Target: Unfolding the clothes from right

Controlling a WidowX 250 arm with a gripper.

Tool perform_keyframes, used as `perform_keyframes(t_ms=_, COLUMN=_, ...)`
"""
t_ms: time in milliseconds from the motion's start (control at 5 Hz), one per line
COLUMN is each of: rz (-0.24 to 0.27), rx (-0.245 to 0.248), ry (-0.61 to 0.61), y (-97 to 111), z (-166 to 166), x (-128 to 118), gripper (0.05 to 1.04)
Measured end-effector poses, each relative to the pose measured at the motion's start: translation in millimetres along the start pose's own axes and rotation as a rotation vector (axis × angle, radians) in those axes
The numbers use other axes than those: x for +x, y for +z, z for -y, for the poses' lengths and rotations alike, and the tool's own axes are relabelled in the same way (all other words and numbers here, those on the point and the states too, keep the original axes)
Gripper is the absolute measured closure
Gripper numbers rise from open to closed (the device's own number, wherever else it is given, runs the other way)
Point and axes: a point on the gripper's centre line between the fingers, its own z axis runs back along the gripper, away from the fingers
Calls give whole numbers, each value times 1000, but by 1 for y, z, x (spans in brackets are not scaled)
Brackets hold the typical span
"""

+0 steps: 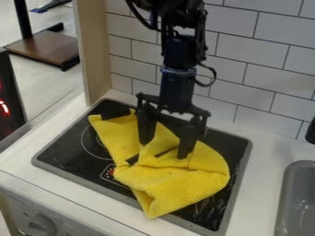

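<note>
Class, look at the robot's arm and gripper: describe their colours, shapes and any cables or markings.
The arm is black and jointed, its lower section marked by a thin, bluish-grey band. Black cables loop from its sides. The black gripper has a wide crossbar and two long, blocky fingers.

The camera looks down at a slant from above the front side of the worktop (263, 184), facing the tiled wall (246, 69) behind at an angle. It is near enough that the stove top (232, 145) spans much of the middle, the sink (300, 203) is cut off at right, and a knob (42, 224) shows low at left.
</note>
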Motion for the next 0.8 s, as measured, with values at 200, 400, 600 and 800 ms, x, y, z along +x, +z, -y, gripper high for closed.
perform_keyframes(t_ms=200, rz=-9, rx=-2, ry=-4, y=-4, z=1, x=0, gripper=85)
perform_keyframes(t_ms=400, rz=-13, rx=5, ry=-20, y=-6, z=7, x=1, gripper=85)
perform_keyframes(t_ms=600, rz=-9, rx=5, ry=-30, y=-8, z=10, x=2, gripper=85)
perform_keyframes(t_ms=800, rz=-11, rx=18, ry=-55, y=-13, z=17, x=2, gripper=85)
